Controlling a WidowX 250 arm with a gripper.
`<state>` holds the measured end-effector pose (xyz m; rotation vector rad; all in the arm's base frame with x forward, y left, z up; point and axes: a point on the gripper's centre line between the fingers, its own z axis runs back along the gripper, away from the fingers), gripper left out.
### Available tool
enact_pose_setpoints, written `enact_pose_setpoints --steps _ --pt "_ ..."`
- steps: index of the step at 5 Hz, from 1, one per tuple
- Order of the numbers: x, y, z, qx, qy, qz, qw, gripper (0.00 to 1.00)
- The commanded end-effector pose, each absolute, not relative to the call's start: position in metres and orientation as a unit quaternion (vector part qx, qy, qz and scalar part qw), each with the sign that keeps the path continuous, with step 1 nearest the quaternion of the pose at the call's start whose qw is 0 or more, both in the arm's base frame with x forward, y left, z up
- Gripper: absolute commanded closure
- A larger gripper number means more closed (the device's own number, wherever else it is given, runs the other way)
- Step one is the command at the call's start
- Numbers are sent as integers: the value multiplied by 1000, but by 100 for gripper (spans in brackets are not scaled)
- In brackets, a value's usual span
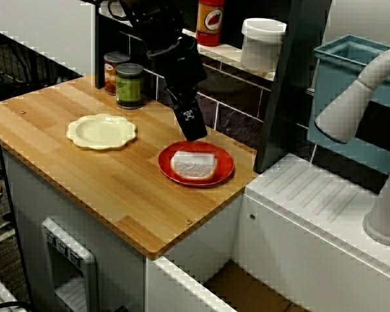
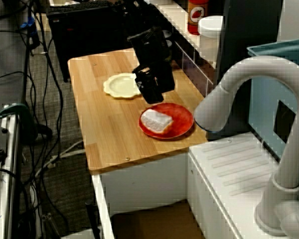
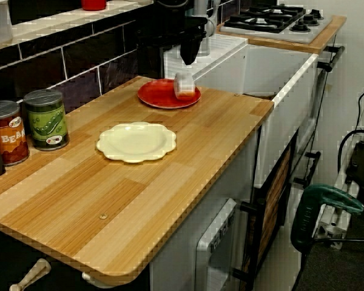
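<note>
Wooden counter (image 1: 117, 188), dark tiled wall (image 3: 85, 60), white sink unit (image 1: 312, 195), grey faucet (image 2: 249, 67), gas hob (image 3: 273, 15).

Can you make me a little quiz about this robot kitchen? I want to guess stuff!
1. Pick one: what lies on the red plate?
A. a banana
B. a white block
C. a spoon
2. True or false: the gripper is holding the green can.
3. Count: how many plates sit on the wooden counter?

Key
1. B
2. False. The gripper hangs over the red plate, far from the green can.
3. Two: the red plate and the cream plate.
</note>
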<state>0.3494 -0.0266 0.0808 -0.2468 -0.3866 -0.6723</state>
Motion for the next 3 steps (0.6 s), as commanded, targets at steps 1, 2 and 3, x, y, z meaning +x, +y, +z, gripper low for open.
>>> enact_pose_setpoints --steps 1,2,3 --pt "349 -27 81 -120 -188 -327 918 0" --pt "342 -37 86 -97 -186 -347 914 0" --pt "332 -50 100 -76 -194 -364 908 0"
